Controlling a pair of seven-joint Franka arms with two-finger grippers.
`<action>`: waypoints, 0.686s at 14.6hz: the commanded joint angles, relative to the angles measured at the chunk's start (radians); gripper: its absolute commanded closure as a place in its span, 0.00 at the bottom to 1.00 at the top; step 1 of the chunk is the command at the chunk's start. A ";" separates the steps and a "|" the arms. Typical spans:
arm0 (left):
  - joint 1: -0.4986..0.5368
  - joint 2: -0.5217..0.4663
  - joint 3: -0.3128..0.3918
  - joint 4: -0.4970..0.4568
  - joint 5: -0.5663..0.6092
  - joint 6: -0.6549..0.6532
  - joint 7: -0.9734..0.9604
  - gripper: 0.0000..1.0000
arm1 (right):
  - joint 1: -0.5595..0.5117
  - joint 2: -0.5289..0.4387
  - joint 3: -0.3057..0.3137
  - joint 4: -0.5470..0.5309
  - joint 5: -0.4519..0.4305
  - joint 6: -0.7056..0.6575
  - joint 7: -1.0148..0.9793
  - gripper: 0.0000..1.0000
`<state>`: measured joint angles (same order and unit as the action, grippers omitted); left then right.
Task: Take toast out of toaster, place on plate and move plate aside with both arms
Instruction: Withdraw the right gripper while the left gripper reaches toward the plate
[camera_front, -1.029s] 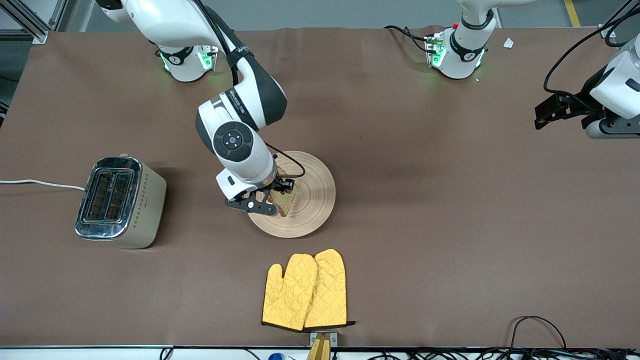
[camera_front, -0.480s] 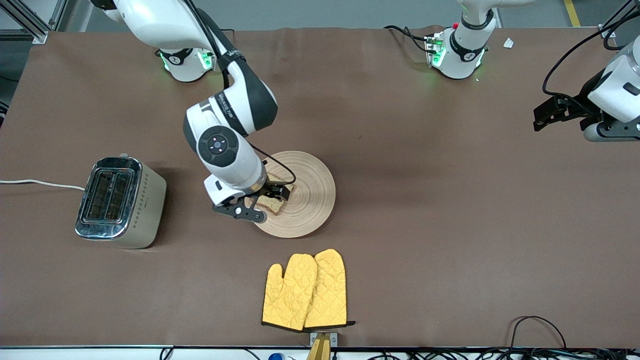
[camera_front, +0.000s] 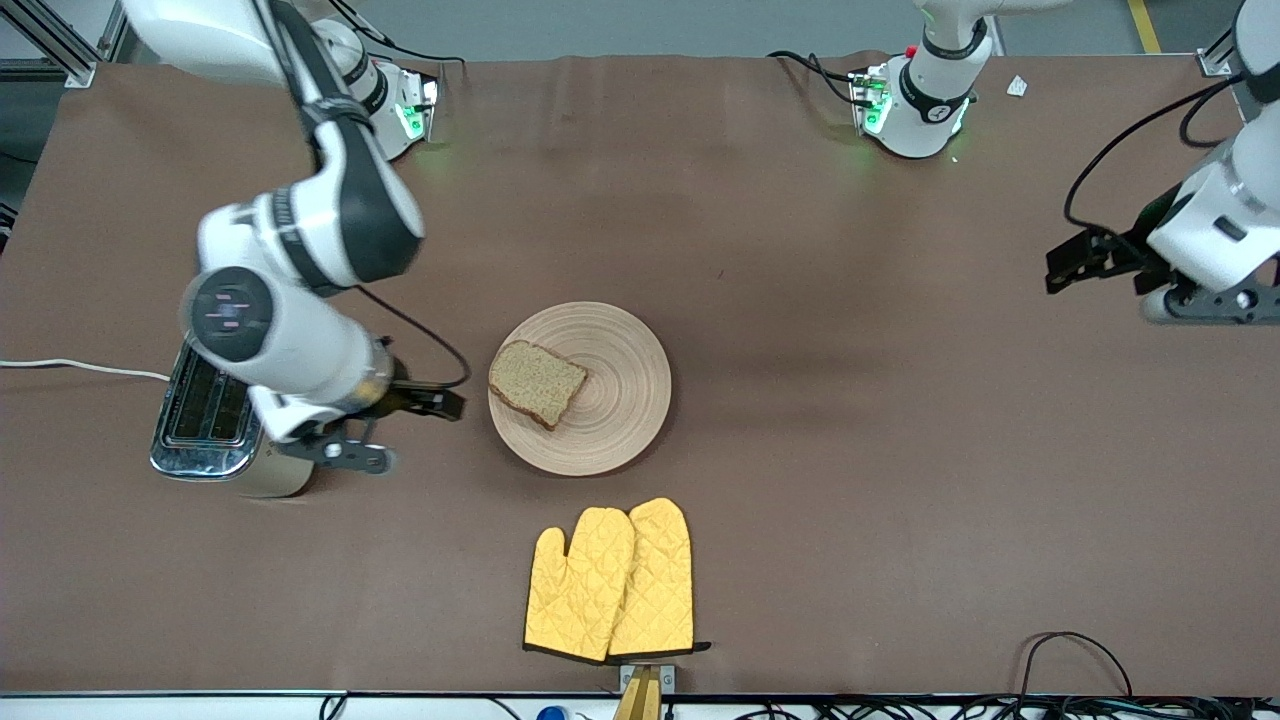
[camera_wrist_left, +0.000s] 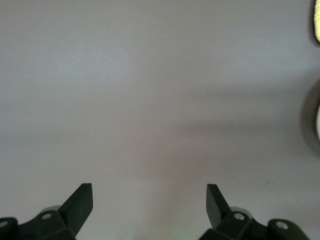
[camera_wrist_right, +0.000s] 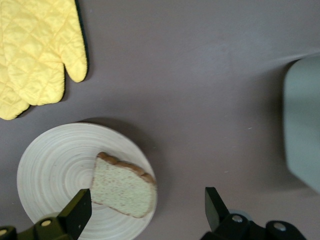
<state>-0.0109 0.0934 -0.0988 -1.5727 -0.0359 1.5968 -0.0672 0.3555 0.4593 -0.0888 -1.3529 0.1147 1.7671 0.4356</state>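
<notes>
The toast (camera_front: 536, 382) lies flat on the round wooden plate (camera_front: 610, 400), on the part of it toward the right arm's end of the table. My right gripper (camera_front: 440, 403) is open and empty, up over the table between the toaster and the plate. In the right wrist view the toast (camera_wrist_right: 122, 186) and the plate (camera_wrist_right: 55, 165) show past my open right gripper (camera_wrist_right: 147, 200). My left gripper (camera_front: 1072, 262) is open and empty, up over bare table near the left arm's end. The left wrist view shows my open left gripper (camera_wrist_left: 148, 192) over bare table.
A silver toaster (camera_front: 240, 405) stands toward the right arm's end, partly hidden by the right arm; it also shows in the right wrist view (camera_wrist_right: 305, 145). Two yellow oven mitts (camera_front: 612, 580) lie nearer the front camera than the plate, also in the right wrist view (camera_wrist_right: 37, 50).
My right gripper has let go of the toast, which now lies on the plate, and has moved off toward the toaster. My left gripper has shifted slightly.
</notes>
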 joint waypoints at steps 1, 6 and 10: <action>-0.003 0.084 -0.001 0.019 -0.093 0.050 0.017 0.00 | -0.079 -0.100 0.011 -0.081 0.005 -0.012 -0.110 0.00; -0.012 0.192 -0.048 -0.022 -0.202 0.182 0.087 0.00 | -0.217 -0.241 0.011 -0.189 0.005 -0.076 -0.265 0.00; -0.015 0.296 -0.058 -0.038 -0.355 0.267 0.220 0.00 | -0.276 -0.319 0.012 -0.231 0.006 -0.130 -0.308 0.00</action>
<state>-0.0287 0.3458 -0.1529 -1.6097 -0.3219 1.8246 0.0861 0.1018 0.2178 -0.0931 -1.5046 0.1142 1.6349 0.1516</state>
